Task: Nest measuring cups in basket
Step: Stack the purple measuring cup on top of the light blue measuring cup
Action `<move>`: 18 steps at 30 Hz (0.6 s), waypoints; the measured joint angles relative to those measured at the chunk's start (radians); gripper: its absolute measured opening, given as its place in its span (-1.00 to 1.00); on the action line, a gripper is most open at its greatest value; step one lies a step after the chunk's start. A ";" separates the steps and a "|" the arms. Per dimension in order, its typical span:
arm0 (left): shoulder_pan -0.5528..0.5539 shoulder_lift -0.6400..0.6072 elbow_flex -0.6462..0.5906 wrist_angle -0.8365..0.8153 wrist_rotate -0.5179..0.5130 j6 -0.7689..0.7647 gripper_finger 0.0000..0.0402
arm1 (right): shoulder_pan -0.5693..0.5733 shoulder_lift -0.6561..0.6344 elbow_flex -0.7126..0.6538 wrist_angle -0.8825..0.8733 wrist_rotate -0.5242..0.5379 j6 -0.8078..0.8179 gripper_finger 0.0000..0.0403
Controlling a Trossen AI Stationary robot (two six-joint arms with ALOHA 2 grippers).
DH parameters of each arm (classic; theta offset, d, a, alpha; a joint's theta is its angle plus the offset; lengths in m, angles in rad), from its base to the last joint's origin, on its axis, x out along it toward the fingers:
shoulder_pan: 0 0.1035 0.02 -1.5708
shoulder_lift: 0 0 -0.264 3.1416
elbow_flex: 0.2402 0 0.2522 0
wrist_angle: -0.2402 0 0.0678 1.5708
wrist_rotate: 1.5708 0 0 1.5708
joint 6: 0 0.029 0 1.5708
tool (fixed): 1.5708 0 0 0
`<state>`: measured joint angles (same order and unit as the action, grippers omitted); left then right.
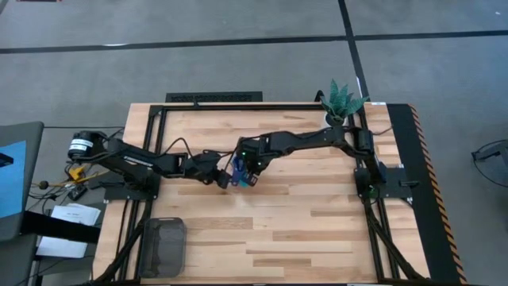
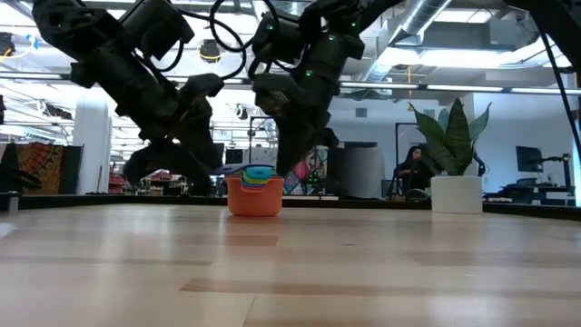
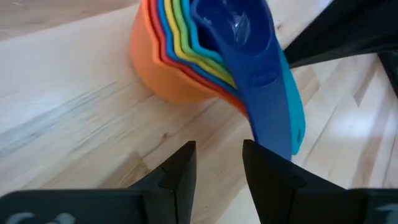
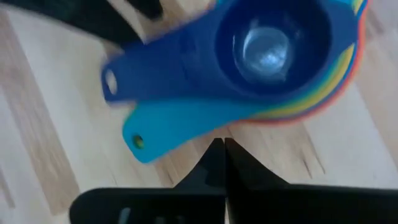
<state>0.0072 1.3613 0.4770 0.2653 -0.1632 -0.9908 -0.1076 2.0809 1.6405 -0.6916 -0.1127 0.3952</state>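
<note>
From above, the measuring cups [image 1: 242, 174] sit nested mid-table between both grippers, with the basket [image 1: 164, 245] well apart at 7 o'clock, nearer the left arm. Left wrist view: left gripper [image 3: 217, 162] is open and empty, the blue handle [image 3: 267, 106] lying at 1 o'clock, long axis toward it. Right wrist view: right gripper [image 4: 219, 155] is closed on nothing beside the stack; no legible writing.
</note>
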 joint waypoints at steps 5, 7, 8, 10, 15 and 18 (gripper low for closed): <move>0.011 0.000 0.000 0.023 -0.001 0.009 -0.41 | -0.007 0.000 0.000 0.023 -0.003 0.000 -0.92; 0.016 0.000 0.000 0.039 -0.001 0.016 -0.41 | -0.007 0.000 0.000 0.018 -0.004 -0.001 -0.91; 0.017 0.000 0.000 0.050 0.001 0.022 -0.41 | -0.007 0.000 0.000 0.019 -0.004 -0.004 -0.92; 0.020 0.000 0.000 0.071 0.001 0.033 -0.41 | -0.008 0.000 0.000 0.022 -0.004 -0.011 -0.94; 0.020 0.000 0.000 0.096 0.001 0.047 -0.41 | -0.012 0.000 0.000 0.019 -0.018 -0.012 -0.95; 0.021 0.000 0.000 0.096 0.002 0.047 -0.41 | -0.014 0.000 0.000 0.019 -0.018 -0.015 -0.91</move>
<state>0.0280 1.3613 0.4774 0.3608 -0.1613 -0.9436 -0.1215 2.0808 1.6402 -0.6727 -0.1310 0.3805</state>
